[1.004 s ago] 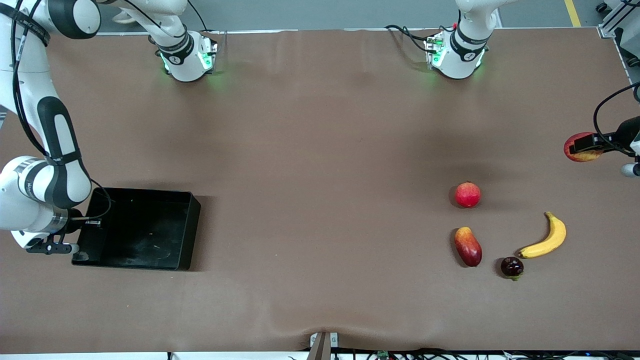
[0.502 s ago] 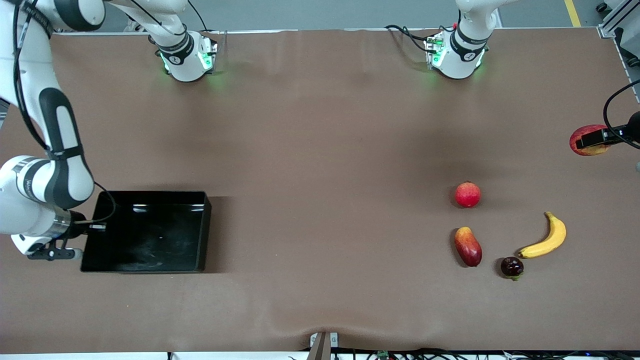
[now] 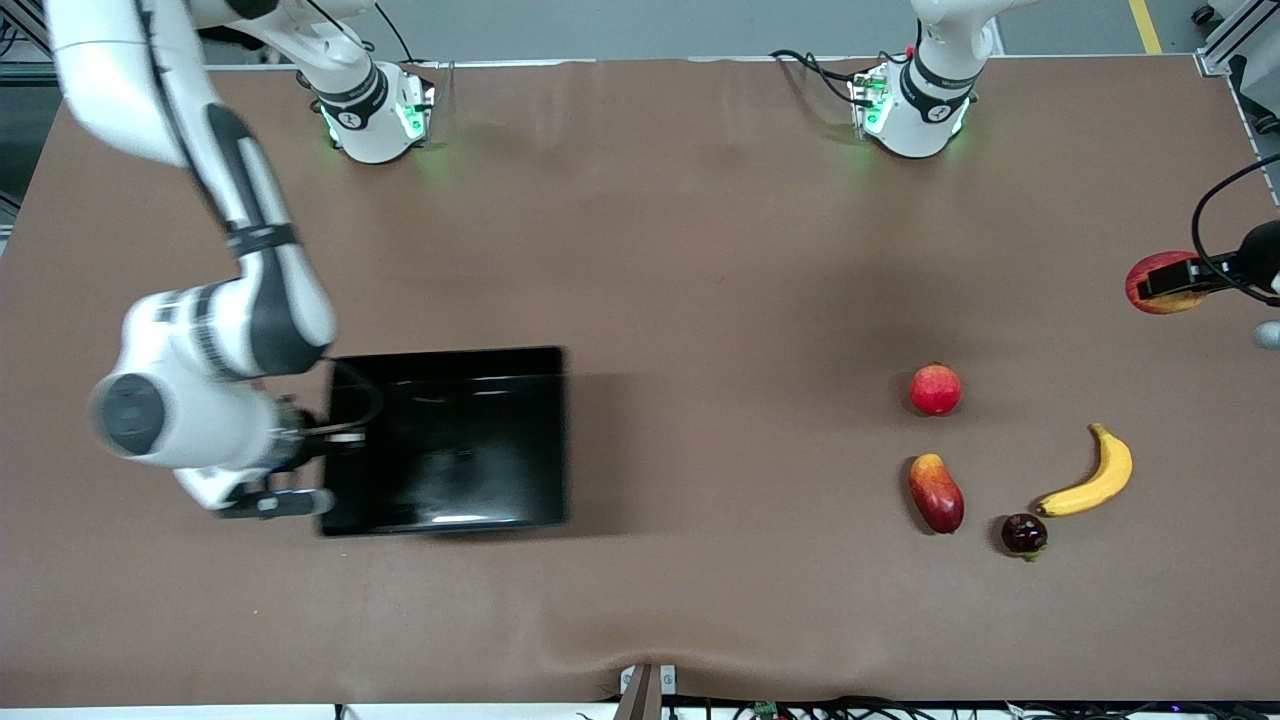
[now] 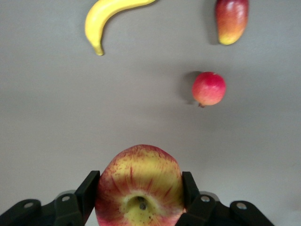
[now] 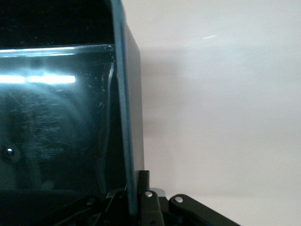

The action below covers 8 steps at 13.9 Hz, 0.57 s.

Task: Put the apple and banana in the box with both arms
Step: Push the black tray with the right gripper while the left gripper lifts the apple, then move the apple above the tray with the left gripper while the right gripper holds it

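right gripper (image 3: 335,440) clamped on box (image 3: 450,440) wall, at right arm's end of table. left gripper (image 4: 140,190) clamped on apple (image 4: 139,186), raised over table's left-arm end. banana (image 3: 1092,474) on table.

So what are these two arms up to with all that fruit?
They are packing fruit into the black box. The right pincer is clamped on the box's wall at the right arm's end of the table. The left pincer holds the apple in the air at the other end. The banana lies on the table with three other fruits.
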Motion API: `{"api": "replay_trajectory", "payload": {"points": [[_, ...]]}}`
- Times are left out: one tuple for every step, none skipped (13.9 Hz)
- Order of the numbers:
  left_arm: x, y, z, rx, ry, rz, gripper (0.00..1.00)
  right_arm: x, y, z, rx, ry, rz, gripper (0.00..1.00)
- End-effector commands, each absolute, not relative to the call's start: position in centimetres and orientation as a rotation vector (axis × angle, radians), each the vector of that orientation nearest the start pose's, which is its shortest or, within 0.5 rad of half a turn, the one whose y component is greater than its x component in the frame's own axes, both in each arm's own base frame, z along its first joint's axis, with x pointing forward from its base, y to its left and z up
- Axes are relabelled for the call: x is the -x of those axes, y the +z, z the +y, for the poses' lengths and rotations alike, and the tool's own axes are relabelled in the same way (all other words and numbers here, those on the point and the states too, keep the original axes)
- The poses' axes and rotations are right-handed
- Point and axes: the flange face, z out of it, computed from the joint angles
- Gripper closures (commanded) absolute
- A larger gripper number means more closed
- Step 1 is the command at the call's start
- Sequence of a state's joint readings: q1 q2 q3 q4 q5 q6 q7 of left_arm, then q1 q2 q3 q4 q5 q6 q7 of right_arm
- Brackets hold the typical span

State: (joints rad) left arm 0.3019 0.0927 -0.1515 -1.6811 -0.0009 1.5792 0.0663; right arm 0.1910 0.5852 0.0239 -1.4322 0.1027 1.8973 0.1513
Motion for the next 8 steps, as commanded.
{"api": "replay_trajectory", "payload": {"points": [[-57.1, 53.6, 5.0, 3.178, 0.284, -0.126, 1.00, -66.2, 34.8, 23.7, 3.006, 0.233, -0.002, 1.00], [-57.4, 54.0, 3.4, 3.186, 0.268, -0.102, 1.00, -65.1, 34.8, 27.4, 2.993, 0.205, 0.003, 1.00], [-57.6, 54.2, 1.5, 3.200, 0.257, -0.075, 1.00, -64.2, 35.2, 30.7, 2.985, 0.156, 0.029, 1.00], [-57.8, 54.1, 0.0, 3.227, 0.251, -0.067, 1.00, -62.7, 35.2, 34.3, 2.983, 0.134, 0.068, 1.00], [-57.9, 53.9, -1.8, 3.247, 0.253, -0.056, 1.00, -61.1, 34.6, 37.3, 2.994, 0.144, 0.090, 1.00], [-58.1, 53.5, -3.7, 3.253, 0.260, -0.040, 1.00, -59.7, 33.7, 39.6, 2.998, 0.159, 0.094, 1.00], [-58.2, 52.9, -5.8, 3.255, 0.262, -0.033, 1.00, -58.8, 33.5, 41.3, 2.991, 0.144, 0.095, 1.00], [-58.2, 52.4, -8.2, 3.257, 0.273, -0.039, 1.00, -58.1, 33.2, 42.8, 2.985, 0.130, 0.088, 1.00]]}}
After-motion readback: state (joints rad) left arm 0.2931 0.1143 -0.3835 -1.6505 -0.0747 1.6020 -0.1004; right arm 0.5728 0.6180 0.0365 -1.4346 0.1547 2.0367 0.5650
